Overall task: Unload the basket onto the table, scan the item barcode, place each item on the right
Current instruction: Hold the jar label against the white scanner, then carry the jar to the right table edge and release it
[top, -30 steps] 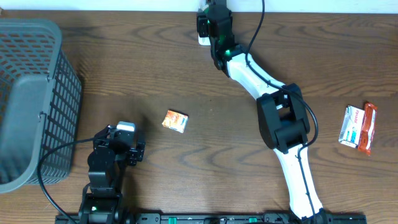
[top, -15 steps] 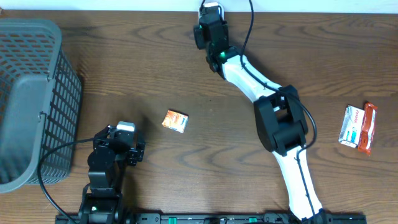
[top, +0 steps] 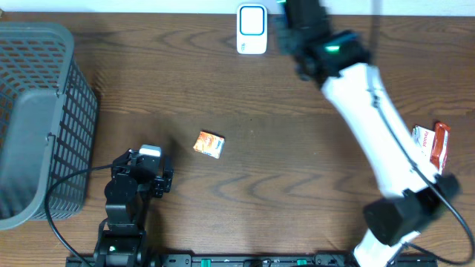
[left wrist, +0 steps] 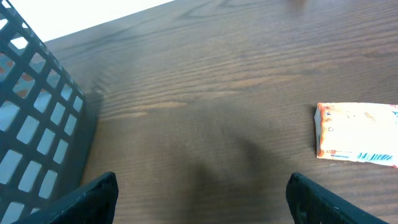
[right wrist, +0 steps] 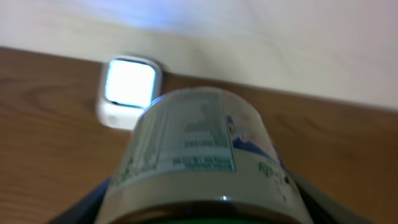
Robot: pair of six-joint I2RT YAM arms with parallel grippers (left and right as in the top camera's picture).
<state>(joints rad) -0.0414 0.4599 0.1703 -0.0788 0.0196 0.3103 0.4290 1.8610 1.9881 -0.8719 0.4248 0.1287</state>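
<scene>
My right pincer (right wrist: 202,208) grips the can (right wrist: 199,137), just beside the scanner (right wrist: 129,87). I should carry it away from the scanner, then set it down on the right. Left pincer (left wrist: 202,193) gapes, empty.

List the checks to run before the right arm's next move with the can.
1. Grip: ok, right gripper clamps the can from both sides.
2. Scanner window uncovered: ok, lit, nothing over it.
3. Can clear of scanner: ok, scanner sits off to one side.
4. Left gripper out of the way: ok, open, empty, near the orange packet.
</scene>
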